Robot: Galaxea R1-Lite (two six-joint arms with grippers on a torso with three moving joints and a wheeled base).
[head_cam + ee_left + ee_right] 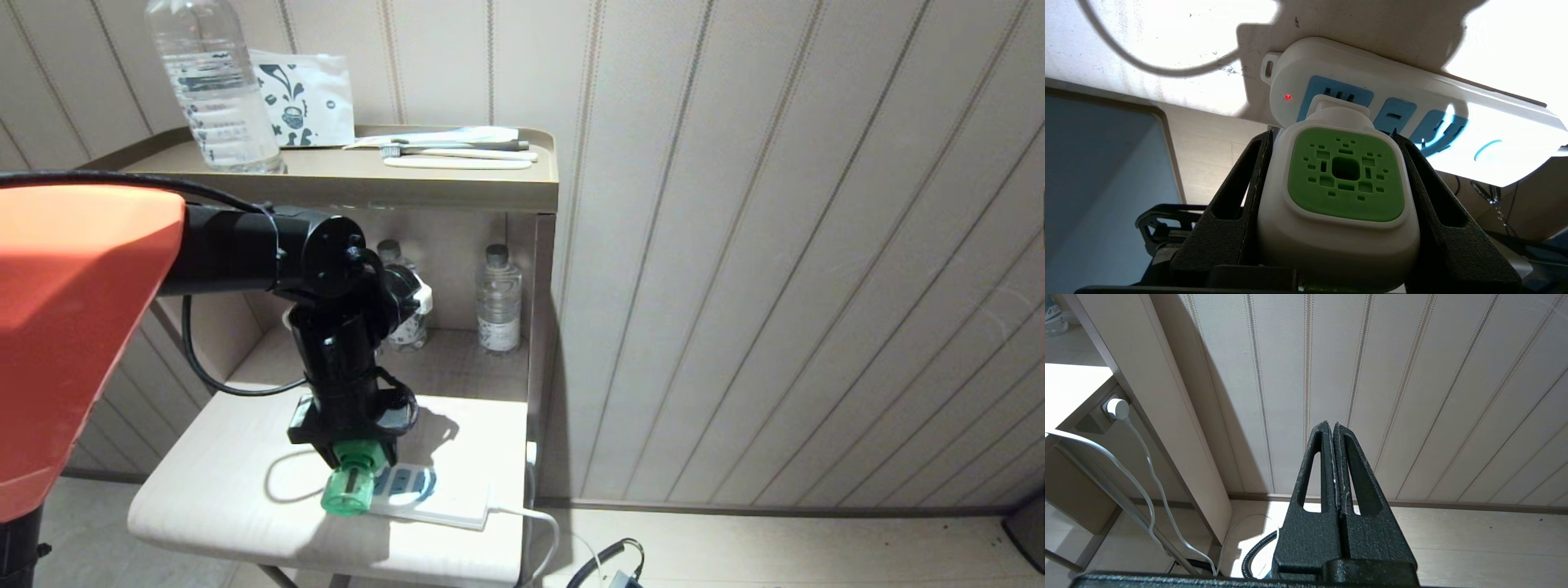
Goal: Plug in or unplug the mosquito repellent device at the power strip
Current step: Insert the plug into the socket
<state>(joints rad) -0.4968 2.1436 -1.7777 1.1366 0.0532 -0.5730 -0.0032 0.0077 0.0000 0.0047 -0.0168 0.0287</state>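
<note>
- Worktop: the pale lower shelf of a bedside stand; it carries the strip near its front edge, on the side towards the wall.
- Left arm: reaches down over the strip from above, its hand at the strip's end farthest from the cord.
- Strip: lies flat, its white cord leaving the far end. A red light glows at the end nearest the device, so it seems powered.
- Device: sits upright over the strip's end socket, its white plug part meeting the blue socket face. How deep the pins are seated, I cannot tell.
- Left hand: partly open, fingers pressed against both flanks of the device's white body, gripping it.
- Right hand: parked away from the strip, pointing at the wall, fingers shut together and empty.
- Progress, as I judge it: the device is at the socket and gripped. If plugging in, the last push and the release remain; if unplugging, the lift-off has yet to happen.
</note>
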